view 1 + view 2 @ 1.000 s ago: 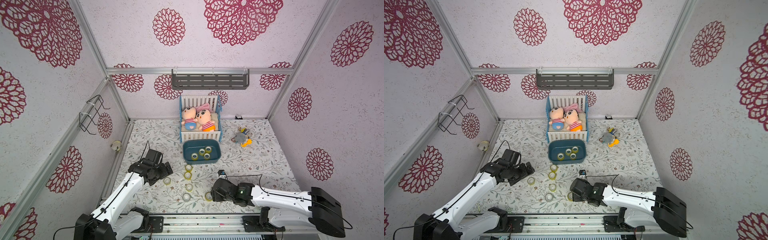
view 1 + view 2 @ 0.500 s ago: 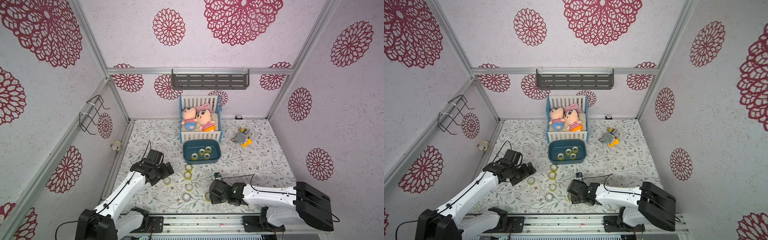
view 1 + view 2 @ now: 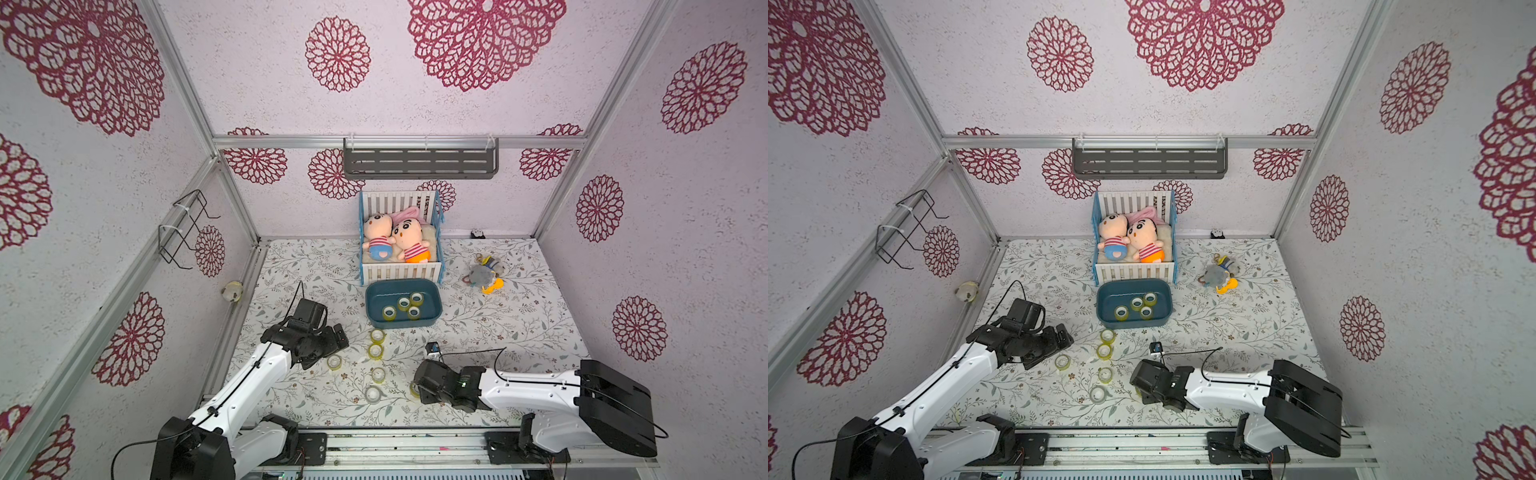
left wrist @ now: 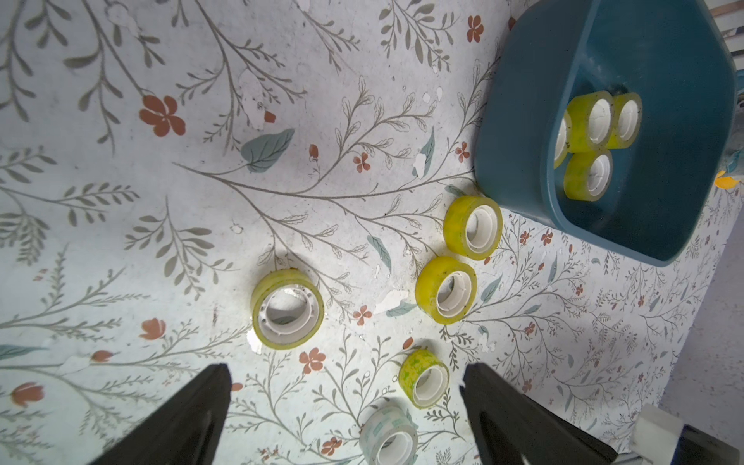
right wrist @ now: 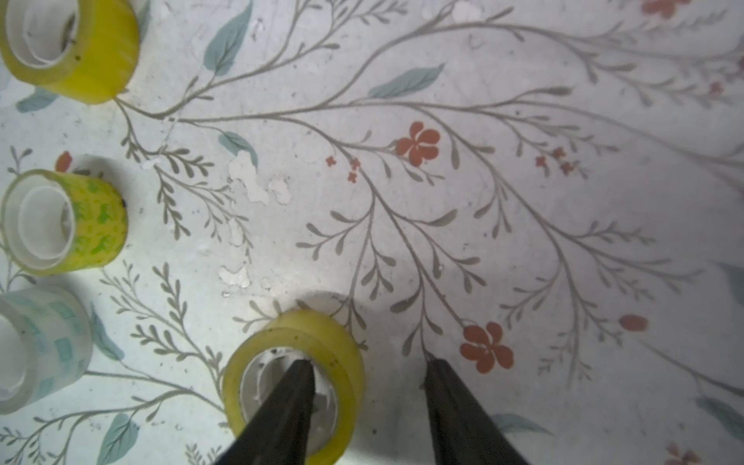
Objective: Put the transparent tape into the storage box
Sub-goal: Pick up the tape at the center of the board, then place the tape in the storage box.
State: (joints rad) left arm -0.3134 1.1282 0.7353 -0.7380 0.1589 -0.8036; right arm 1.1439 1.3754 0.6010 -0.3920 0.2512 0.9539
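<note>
Right tool (image 5: 369, 361) astride yellow-tinted, speckled tape roll (image 5: 322, 330); grip seemingly loose.

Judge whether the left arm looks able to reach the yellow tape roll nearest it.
Probably yes: the left claw hangs open just short of that tape roll, which lies flat, apart from the other rolls, with only bare table between.

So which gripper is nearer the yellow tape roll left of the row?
Left. The left gripper hovers open just short of that tape roll; the right gripper is farther off, one finger inside another roll.
</note>
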